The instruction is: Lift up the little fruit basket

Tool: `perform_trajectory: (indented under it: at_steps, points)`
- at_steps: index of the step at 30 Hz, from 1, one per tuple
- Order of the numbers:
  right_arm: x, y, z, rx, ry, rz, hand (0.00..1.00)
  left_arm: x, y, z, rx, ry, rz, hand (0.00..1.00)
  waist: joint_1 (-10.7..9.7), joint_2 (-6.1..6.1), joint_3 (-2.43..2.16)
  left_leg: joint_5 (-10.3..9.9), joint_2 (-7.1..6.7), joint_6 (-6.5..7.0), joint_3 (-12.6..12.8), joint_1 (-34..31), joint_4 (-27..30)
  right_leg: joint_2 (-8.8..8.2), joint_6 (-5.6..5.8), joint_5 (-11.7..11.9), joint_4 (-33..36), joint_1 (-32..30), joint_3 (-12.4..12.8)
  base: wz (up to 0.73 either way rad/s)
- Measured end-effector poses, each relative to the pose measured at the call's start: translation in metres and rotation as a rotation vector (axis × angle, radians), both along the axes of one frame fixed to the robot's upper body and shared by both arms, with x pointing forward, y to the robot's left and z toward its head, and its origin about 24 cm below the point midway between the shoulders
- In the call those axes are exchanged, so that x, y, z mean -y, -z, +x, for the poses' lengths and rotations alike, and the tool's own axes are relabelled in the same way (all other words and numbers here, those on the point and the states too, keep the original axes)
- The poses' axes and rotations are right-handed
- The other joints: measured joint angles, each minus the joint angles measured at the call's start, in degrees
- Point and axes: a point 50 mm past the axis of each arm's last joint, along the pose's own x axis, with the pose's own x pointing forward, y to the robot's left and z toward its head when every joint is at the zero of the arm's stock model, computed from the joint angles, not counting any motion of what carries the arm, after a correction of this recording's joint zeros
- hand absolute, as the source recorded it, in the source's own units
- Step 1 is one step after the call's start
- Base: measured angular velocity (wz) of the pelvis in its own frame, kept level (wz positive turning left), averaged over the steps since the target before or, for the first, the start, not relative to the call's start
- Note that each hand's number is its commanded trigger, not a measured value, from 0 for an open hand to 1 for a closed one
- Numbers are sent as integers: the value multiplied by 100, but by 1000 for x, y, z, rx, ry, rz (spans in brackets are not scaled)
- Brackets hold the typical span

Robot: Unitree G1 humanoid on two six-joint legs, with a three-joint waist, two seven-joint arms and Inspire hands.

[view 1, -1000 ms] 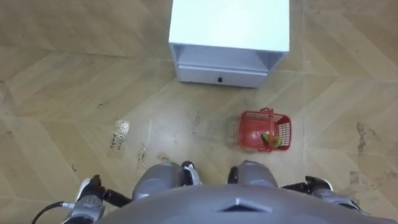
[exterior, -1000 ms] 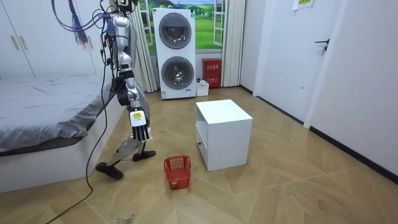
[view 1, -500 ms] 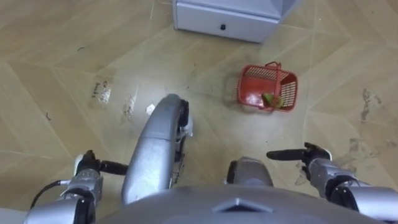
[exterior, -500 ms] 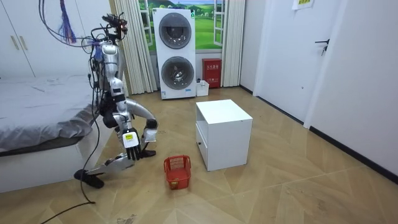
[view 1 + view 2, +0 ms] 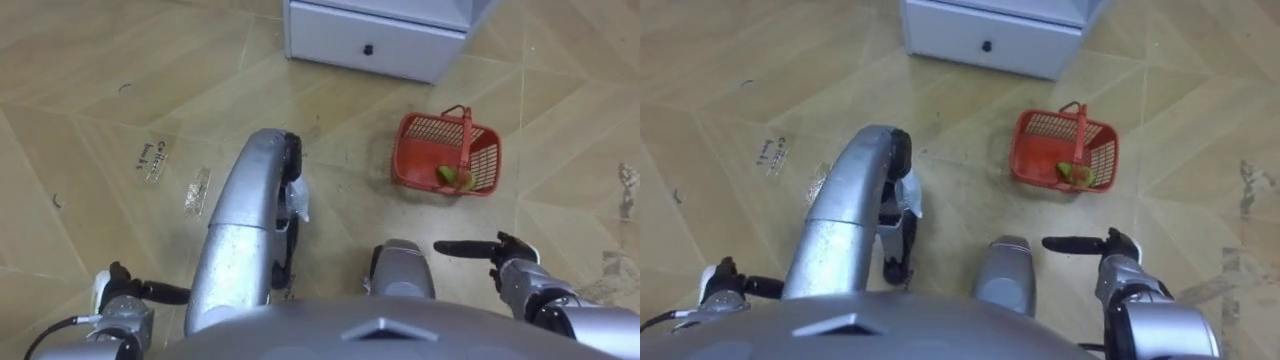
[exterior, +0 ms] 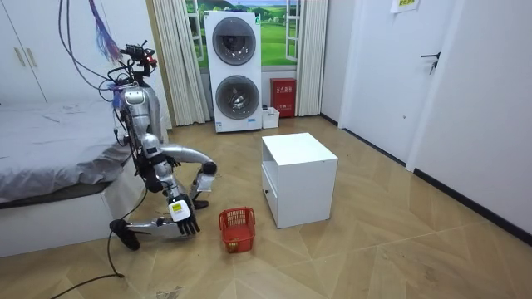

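While the robot is kneeling low on the wooden floor [image 5: 90, 120] between the bed [image 6: 50, 158] and the white cabinet [image 6: 299, 178], the fruit basket [image 5: 447, 152] is sitting on the boards ahead of it and to the right. It is lying on the near side of the cabinet's drawer [image 5: 375, 42] and apart from it. The basket is standing upright with its handle [image 5: 465, 135] arching across the top, and a greenish-yellow fruit [image 5: 452, 177] is lying against its near wall. Nothing is touching the basket.

The right robot hand [image 5: 500, 256] is hovering close to the robot's body, on the near side of the basket and clearly apart from it. Its fingers are stretching out straight toward the left, and it is carrying nothing. The left robot hand [image 5: 118, 298] is hanging at the near left, well away from the basket, and it is open.

As I am reading it, the robot is working on the approach: it is getting down to floor level, and the grasp itself is not yet begun. The next move is likely calling for the right robot hand to travel toward the far side, over the basket. There it would be turning so that its fingers are passing under the raised handle and curling round it before any lifting. The handle is looking thin, so lining up squarely is mattering; a glancing touch could be tipping the light basket or sliding it across the smooth floor.
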Motion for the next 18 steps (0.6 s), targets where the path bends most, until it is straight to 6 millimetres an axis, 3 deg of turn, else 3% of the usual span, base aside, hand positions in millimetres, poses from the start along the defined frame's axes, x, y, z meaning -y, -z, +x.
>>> perform_trajectory:
  at_steps: [5, 6, 7, 8, 11, 18]
  points:
    - [4, -13, 27, 105, -45, -80, 0, 2, 1, -5, -8, 34, -5, 0, -236, -63, -18, -30, 68, -231, -26, -123, 229, 9, -89, -270, 388, 43, 24, -3]
    - [5, -17, 35, 136, -56, -99, 0, 4, 2, -5, -10, 43, -11, 0, -229, -66, 16, -25, 90, -244, -65, -154, 335, 58, -119, -316, 494, 57, 37, -12]
    - [6, -20, 40, 153, -62, -108, 0, 8, 3, -5, -9, 45, -23, 0, -206, -42, 28, -15, 85, -269, -134, -176, 345, 140, -130, -326, 490, 64, 52, -19]
    - [5, -24, 49, 188, -68, -113, 0, 11, 4, -7, -14, 53, -38, 0, -204, -38, 29, 52, 49, -395, -199, -185, 320, 170, -134, -338, 498, 57, 72, -15]
    - [4, -34, 65, 263, -72, -122, 0, 13, 6, -12, -27, 61, -55, 0, -196, -14, 12, 113, -44, -517, -372, -207, 306, 273, -134, -338, 486, 60, 67, -7]
    - [6, -55, 94, 387, -83, -198, 0, 15, 7, -23, -62, 114, -59, 0, -191, 29, 6, 117, -46, -526, -403, -315, 300, 280, -133, -338, 509, -56, 18, 3]
